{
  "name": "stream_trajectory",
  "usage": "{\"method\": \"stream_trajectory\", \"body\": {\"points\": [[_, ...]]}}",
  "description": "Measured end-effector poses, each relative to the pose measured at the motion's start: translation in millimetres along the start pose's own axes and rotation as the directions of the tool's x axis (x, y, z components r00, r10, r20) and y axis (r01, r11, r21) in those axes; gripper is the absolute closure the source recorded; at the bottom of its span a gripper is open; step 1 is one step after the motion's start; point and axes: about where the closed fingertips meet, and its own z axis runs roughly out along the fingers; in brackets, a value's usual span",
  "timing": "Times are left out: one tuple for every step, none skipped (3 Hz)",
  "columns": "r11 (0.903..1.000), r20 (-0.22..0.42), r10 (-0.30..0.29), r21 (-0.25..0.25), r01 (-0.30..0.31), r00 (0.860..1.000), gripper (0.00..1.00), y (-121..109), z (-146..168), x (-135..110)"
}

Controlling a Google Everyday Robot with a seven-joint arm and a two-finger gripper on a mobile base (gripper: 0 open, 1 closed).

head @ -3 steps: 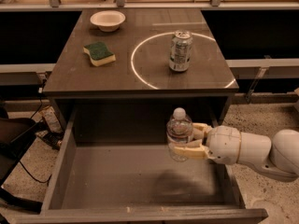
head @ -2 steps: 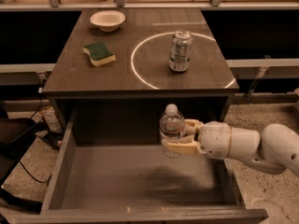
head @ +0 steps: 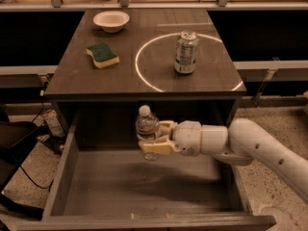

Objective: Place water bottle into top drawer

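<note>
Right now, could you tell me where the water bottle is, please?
In the camera view, the water bottle is held upright in the claw, reaching in from the right, above the top drawer near its back, below the front edge of the tabletop.

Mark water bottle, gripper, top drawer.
water bottle (head: 146, 123): camera view, upper body below cap.
gripper (head: 149, 137): camera view, between fingertips, shut on water bottle above top drawer.
top drawer (head: 144, 186): camera view, bare bottom.
</note>
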Motion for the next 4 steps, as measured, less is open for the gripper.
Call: {"method": "stream_trajectory", "body": {"points": [[0.9996, -0.002, 0.0, -0.03, -0.001, 1.0, 1.0, 3, 25, 9], [0.9974, 0.02, 0.012, -0.071, -0.011, 1.0, 1.0, 14, 50, 20], [0.9939, 0.053, 0.011, -0.11, -0.005, 0.999, 1.0, 23, 65, 21], [0.9885, 0.071, 0.006, -0.151, 0.005, 0.997, 1.0, 33, 78, 21]]}}
